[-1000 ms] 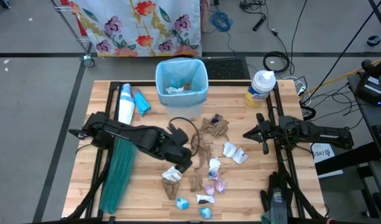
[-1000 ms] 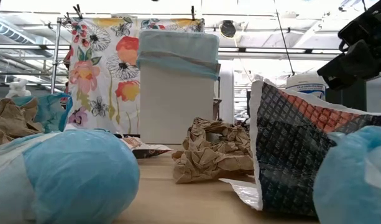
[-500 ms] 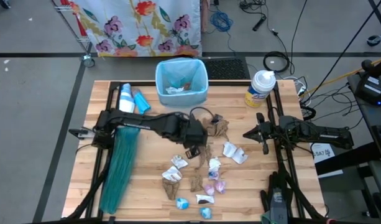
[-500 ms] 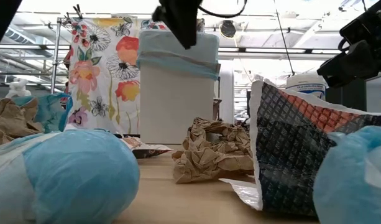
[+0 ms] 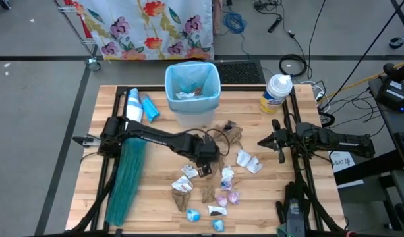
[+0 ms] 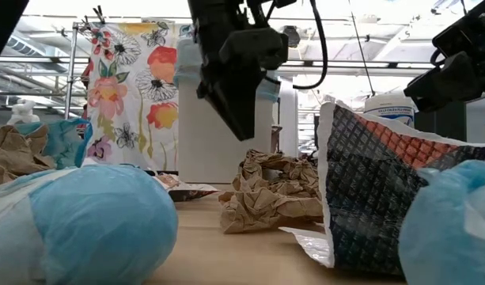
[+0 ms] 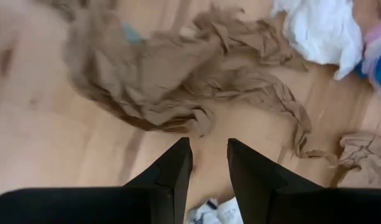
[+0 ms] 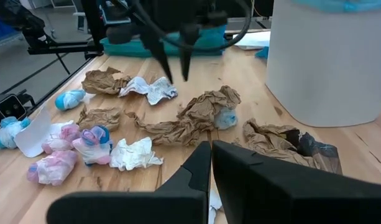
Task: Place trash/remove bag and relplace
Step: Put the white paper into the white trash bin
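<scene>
Crumpled trash lies on the table's middle: brown paper towels [image 5: 218, 158], white wads [image 5: 249, 161], and blue and purple wrappers [image 5: 225, 197]. The bin [image 5: 192, 85] stands at the far edge, its pale-blue liner [image 5: 172, 82] folded over the rim, with a few scraps inside. The darker teal-green bag [image 5: 126, 181] lies flat at the left. My left gripper [image 7: 207, 149] is open and hangs fingers down just above a long brown paper towel [image 7: 178, 81], touching nothing. My right gripper [image 8: 211, 146] waits shut at the table's right [image 5: 275, 141].
A wipes canister [image 5: 276, 92] stands at the far right corner. A white bottle and a blue item [image 5: 139, 107] lie left of the bin. In the low view a dark patterned wrapper [image 6: 377, 190] and blue wads [image 6: 92, 222] sit close to the near edge.
My left gripper was raised above the table's middle and moved a little sideways. It then came down over the long brown paper towel. In the low view it dropped into the picture from above. The trash has kept its place.
</scene>
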Controlling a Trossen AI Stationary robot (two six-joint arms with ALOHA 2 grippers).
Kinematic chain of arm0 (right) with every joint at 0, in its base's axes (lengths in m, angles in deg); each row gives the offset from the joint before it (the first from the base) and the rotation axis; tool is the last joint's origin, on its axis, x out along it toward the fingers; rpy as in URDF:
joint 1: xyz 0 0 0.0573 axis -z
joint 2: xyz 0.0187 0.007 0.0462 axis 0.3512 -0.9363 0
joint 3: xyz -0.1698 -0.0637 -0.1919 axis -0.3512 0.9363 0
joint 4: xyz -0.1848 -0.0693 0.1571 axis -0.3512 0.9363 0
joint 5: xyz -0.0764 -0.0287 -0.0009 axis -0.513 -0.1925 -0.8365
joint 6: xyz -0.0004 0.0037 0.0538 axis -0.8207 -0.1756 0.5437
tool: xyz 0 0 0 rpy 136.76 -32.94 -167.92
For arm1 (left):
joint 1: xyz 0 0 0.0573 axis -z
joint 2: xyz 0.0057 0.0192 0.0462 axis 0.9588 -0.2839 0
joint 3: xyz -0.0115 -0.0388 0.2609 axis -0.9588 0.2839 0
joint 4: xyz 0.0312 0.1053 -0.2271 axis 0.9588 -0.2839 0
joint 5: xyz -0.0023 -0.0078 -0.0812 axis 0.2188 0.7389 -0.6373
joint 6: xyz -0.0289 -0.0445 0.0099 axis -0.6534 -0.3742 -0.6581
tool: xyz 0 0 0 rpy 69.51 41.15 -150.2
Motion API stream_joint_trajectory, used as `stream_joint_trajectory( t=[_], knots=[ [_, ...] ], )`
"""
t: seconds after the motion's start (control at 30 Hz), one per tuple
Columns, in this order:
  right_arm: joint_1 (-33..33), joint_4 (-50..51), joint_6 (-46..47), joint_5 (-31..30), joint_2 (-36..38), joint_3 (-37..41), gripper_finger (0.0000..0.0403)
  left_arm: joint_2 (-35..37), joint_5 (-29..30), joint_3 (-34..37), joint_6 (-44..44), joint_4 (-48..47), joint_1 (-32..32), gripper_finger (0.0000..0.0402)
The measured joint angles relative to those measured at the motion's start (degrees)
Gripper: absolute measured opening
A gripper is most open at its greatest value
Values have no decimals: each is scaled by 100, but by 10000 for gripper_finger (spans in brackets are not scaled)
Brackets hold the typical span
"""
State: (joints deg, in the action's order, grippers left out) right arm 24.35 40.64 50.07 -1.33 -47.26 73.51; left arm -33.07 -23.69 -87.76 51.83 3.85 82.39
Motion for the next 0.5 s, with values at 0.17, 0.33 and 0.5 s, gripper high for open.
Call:
stream_joint_trajectory(
  t=[0.17, 0.33, 0.5],
  knots=[
    [0, -640, 338, -8, -4, 2, 9, 259, -229, 820, -3, 1154, 137, 108],
    [-2, -1420, 706, -318, -75, -7, 9, 777, -229, 1918, -117, 1874, 214, 108],
    [-32, -1469, 1900, -549, -573, -3, 9, 1584, -184, 3133, -171, 2674, 298, 108]
  ],
)
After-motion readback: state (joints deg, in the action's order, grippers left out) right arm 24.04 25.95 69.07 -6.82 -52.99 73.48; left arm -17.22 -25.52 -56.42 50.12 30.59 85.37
